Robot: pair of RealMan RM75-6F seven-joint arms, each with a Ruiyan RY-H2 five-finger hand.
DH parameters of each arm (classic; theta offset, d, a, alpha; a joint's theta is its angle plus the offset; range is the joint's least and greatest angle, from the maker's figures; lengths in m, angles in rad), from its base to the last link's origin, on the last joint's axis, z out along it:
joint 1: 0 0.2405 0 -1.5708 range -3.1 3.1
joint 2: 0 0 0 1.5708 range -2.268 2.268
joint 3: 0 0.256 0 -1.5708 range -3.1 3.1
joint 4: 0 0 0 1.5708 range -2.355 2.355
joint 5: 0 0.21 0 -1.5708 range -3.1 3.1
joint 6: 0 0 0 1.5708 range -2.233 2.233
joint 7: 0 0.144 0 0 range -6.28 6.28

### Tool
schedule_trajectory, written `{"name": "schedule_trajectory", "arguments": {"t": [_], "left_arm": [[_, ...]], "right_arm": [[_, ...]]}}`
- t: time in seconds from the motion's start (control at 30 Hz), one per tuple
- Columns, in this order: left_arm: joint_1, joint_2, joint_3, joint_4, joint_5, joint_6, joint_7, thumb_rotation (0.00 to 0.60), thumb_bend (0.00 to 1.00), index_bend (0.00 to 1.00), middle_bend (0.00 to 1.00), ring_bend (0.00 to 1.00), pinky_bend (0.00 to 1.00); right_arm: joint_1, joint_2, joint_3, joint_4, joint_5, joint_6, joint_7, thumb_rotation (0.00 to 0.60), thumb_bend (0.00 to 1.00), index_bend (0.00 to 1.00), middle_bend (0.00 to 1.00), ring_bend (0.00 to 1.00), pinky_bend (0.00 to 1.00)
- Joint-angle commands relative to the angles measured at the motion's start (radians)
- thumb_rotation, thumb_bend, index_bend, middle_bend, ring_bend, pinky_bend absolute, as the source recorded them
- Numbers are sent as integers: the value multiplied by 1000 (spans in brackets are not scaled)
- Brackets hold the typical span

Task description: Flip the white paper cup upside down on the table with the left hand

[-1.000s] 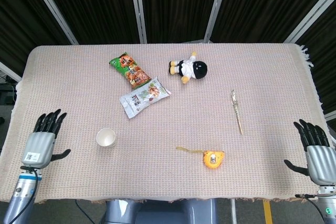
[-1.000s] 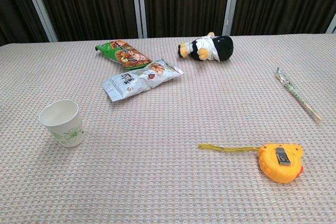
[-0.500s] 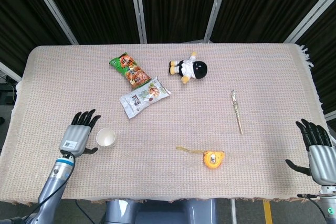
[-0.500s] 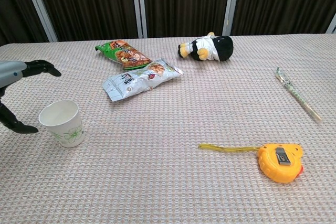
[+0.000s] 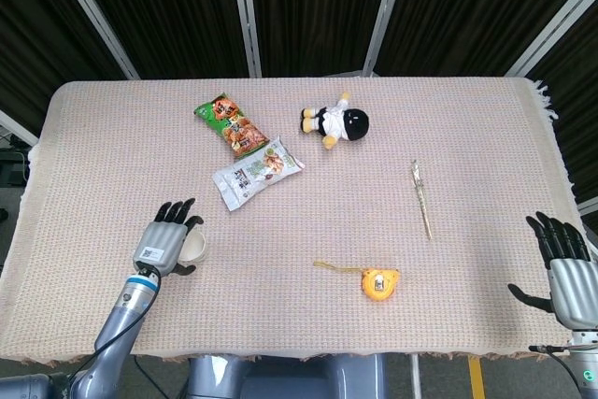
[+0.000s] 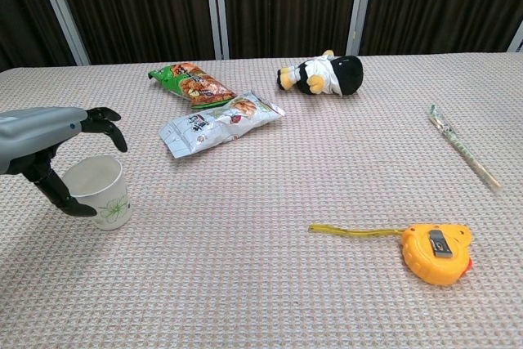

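Fingers point(image 6: 105, 116) spread, holding nothing | our left hand point(image 6: 51, 146) brackets white paper cup point(image 6: 100, 191) upright at surface's point(image 5: 308, 231) 8 o'clock, ready to grip for flipping.

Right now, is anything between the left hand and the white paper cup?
Nothing visible. The left hand is already at the white paper cup, fingers open around its rim; the snack bags lie farther back.

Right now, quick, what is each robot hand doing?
Left hand: open, fingers spread around the white paper cup, not gripping it yet.
Right hand: open, holding nothing.
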Motion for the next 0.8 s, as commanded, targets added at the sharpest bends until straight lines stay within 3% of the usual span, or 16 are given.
{"name": "schedule_trajectory", "arguments": {"t": [0.03, 0.17, 0.33, 0.5, 0.8], "left_arm": [[-8, -4, 3, 0, -11, 11, 7, 600, 15, 260, 0, 0, 0], [-14, -2, 8, -1, -22, 28, 11, 600, 29, 289, 0, 0, 0], [-24, -6, 17, 2, -39, 37, 9, 600, 212, 397, 0, 0, 0], [-33, -12, 27, 3, -38, 44, -5, 600, 225, 402, 0, 0, 0], [-13, -46, -4, 26, 112, 10, -314, 600, 227, 403, 0, 0, 0]], "right_arm": [[1, 0, 1, 2, 2, -3, 2, 600, 0, 0, 0, 0, 0], [1, 0, -1, 2, -1, -2, 2, 600, 0, 0, 0, 0, 0], [1, 0, -1, -1, -3, 0, -2, 600, 0, 0, 0, 0, 0], [0, -1, -1, -1, -1, 0, -2, 600, 0, 0, 0, 0, 0], [1, 0, -1, 1, -1, -3, 0, 600, 0, 0, 0, 0, 0]]}}
